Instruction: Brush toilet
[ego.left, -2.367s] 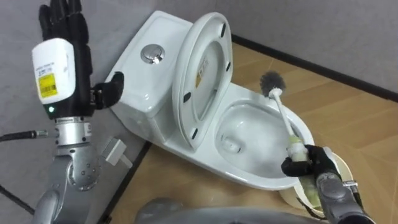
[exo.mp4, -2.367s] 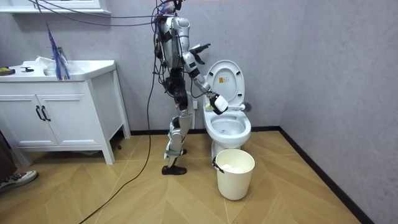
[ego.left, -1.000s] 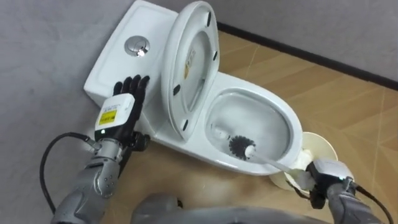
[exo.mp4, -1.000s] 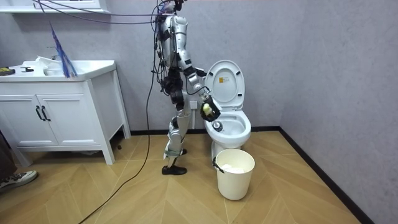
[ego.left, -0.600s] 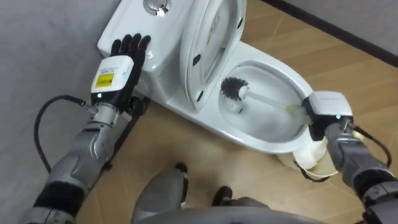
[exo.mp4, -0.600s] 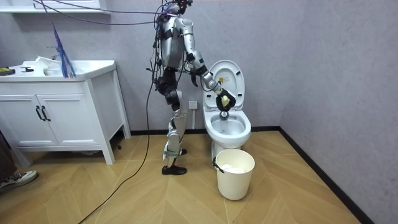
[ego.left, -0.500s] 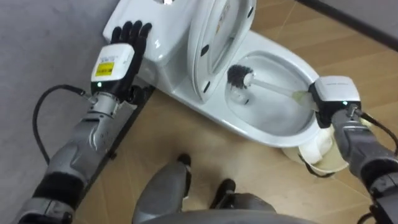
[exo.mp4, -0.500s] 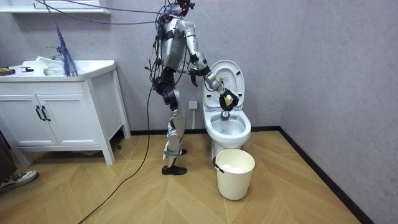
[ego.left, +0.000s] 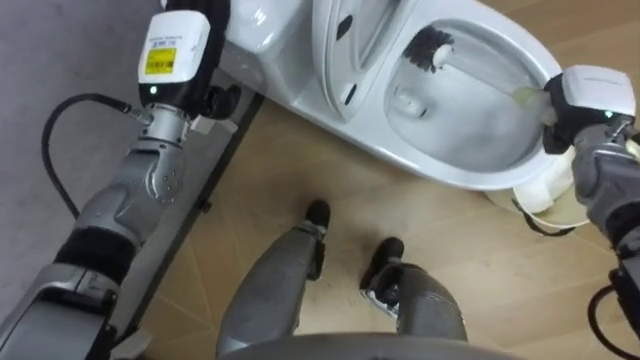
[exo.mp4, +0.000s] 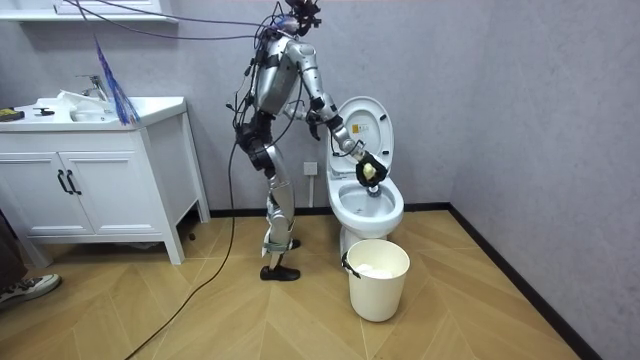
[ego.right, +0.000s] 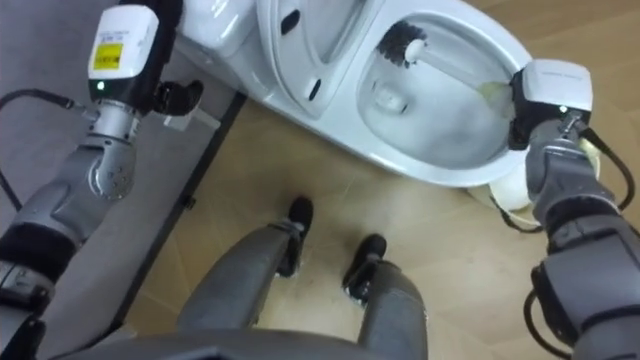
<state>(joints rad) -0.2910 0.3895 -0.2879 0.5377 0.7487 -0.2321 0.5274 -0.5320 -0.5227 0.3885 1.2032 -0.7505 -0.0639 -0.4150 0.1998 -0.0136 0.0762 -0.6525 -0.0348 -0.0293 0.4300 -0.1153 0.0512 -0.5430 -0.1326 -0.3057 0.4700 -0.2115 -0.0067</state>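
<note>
Dark-bristled brush, seemingly inside toilet bowl

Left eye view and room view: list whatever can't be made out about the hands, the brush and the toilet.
- Left hand: fingers cut off by the left eye view's top edge.
- Toilet: tank and lid top cut off by the same edge.
- Bucket: mostly behind the right hand and forearm.
- Toilet brush: too small to make out in the room view.

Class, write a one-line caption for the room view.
Robot leaning over the open toilet, right hand holding a brush inside it, bucket nearby.
</note>
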